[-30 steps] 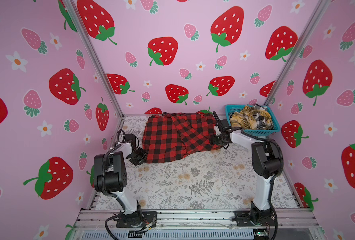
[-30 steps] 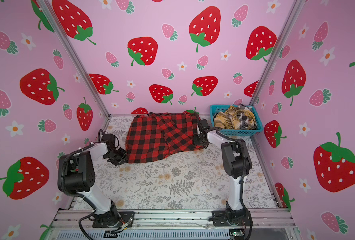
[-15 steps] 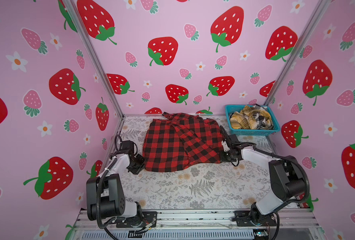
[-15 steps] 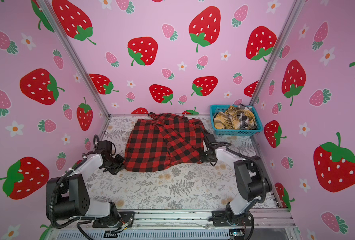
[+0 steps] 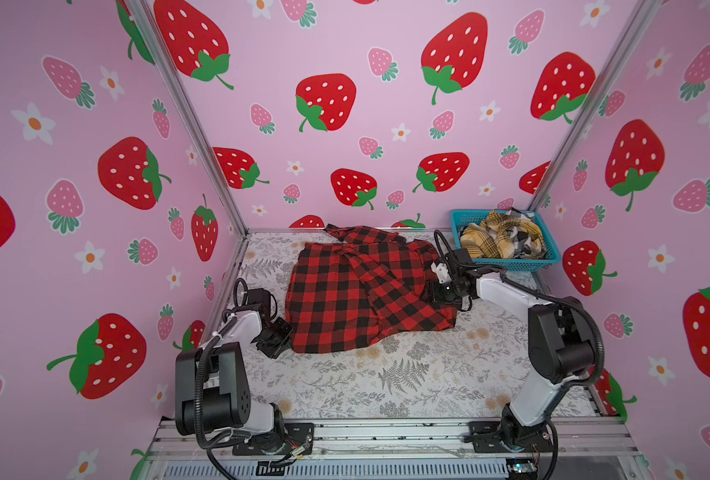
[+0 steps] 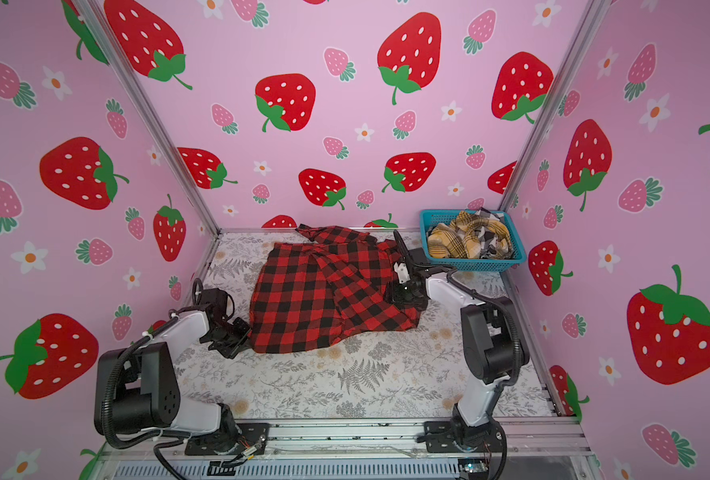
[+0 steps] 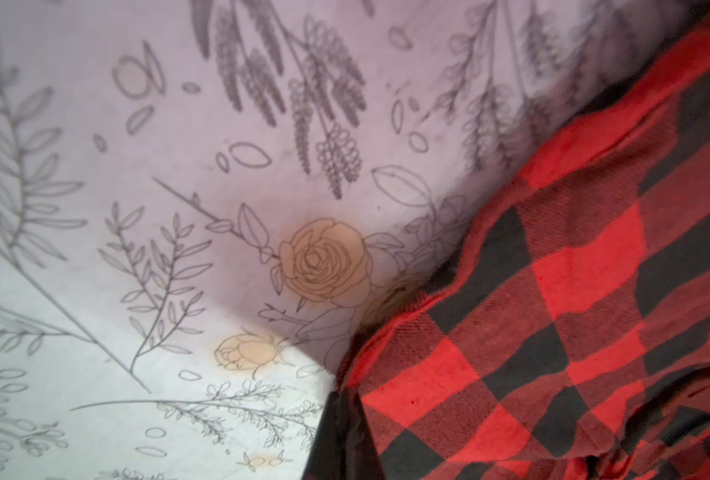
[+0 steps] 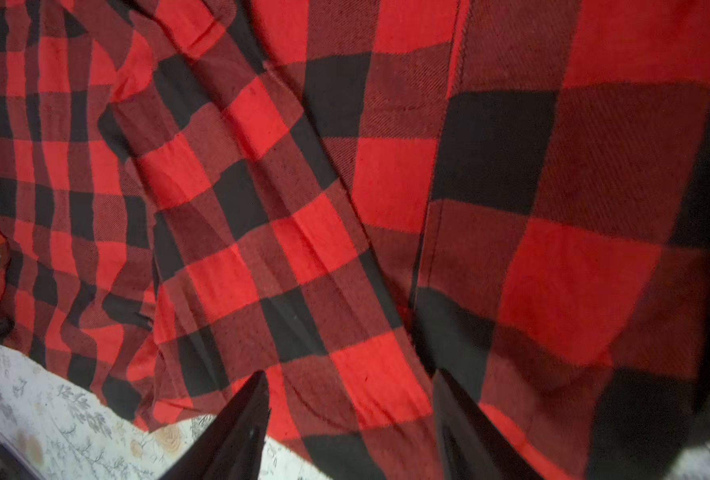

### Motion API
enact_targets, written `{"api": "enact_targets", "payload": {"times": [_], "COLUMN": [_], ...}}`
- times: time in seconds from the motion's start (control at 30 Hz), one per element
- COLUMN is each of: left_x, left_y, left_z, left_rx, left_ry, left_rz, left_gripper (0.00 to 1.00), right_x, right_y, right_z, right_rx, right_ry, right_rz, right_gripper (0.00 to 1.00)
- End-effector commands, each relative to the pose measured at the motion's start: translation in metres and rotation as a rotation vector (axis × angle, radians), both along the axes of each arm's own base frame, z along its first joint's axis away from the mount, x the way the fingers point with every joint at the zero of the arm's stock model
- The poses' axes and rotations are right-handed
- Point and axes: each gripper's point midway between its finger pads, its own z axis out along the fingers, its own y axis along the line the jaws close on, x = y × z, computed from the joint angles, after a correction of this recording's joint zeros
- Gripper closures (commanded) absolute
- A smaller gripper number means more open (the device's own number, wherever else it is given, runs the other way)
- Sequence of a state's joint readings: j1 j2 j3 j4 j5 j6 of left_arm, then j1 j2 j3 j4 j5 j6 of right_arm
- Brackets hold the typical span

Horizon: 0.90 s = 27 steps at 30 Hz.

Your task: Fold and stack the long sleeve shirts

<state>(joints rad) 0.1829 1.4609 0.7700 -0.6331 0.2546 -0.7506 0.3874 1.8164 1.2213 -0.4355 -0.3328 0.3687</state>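
Observation:
The red-and-black shirt (image 5: 357,299) (image 6: 320,299) lies spread and wrinkled on the floral table, collar toward the back wall. My left gripper (image 5: 282,337) (image 6: 242,337) is at its front left corner, shut on the hem; in the left wrist view the closed fingers (image 7: 336,436) meet the fabric edge (image 7: 553,332). My right gripper (image 5: 431,293) (image 6: 393,296) hovers over the shirt's right edge, open, its fingertips (image 8: 262,386) apart above the cloth (image 8: 345,208) and holding nothing. A mustard-yellow plaid shirt (image 5: 490,241) and a black-white plaid shirt (image 5: 524,243) lie crumpled in the basket.
A teal mesh basket (image 5: 511,264) (image 6: 476,264) stands in the back right corner, just behind the right arm. Pink strawberry walls close in the left, back and right sides. Bare floral tabletop (image 5: 407,382) stretches in front of the shirt to the metal rail.
The shirt's front hem has been drawn toward the front of the table by the left gripper. The right gripper has stayed open; the left has since shut.

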Motion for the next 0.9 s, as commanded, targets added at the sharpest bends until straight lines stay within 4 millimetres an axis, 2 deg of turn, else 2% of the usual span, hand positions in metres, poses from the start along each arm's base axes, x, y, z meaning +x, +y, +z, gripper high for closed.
{"api": "enact_targets", "payload": {"times": [0.0, 0.23, 0.33, 0.57, 0.67, 0.73, 0.87], "left_x": [0.009, 0.008, 0.007, 0.006, 0.004, 0.003, 0.002], "left_y": [0.004, 0.004, 0.004, 0.003, 0.003, 0.004, 0.005], "left_z": [0.006, 0.001, -0.002, -0.003, -0.004, -0.004, -0.002], "left_rx": [0.008, 0.0, -0.004, -0.009, -0.006, -0.003, 0.01], "left_ry": [-0.01, -0.004, 0.0, 0.002, 0.006, 0.007, 0.008], "left_rz": [-0.009, -0.007, -0.005, -0.004, -0.004, -0.005, -0.009], "left_gripper": [1.0, 1.0, 1.0, 1.0, 1.0, 1.0, 1.0], "right_x": [-0.005, -0.027, -0.032, -0.032, -0.03, -0.029, -0.026], "right_y": [0.002, 0.007, 0.009, 0.013, 0.014, 0.014, 0.013], "right_z": [-0.014, -0.033, -0.033, -0.019, -0.017, -0.013, 0.005], "right_rx": [0.026, 0.075, 0.094, 0.129, 0.131, 0.133, 0.144], "right_ry": [0.079, 0.147, 0.156, 0.136, 0.129, 0.115, 0.06], "right_rz": [0.038, 0.054, 0.064, 0.075, 0.077, 0.075, 0.068], "right_gripper": [0.37, 0.42, 0.49, 0.73, 0.9, 0.98, 1.0]}}
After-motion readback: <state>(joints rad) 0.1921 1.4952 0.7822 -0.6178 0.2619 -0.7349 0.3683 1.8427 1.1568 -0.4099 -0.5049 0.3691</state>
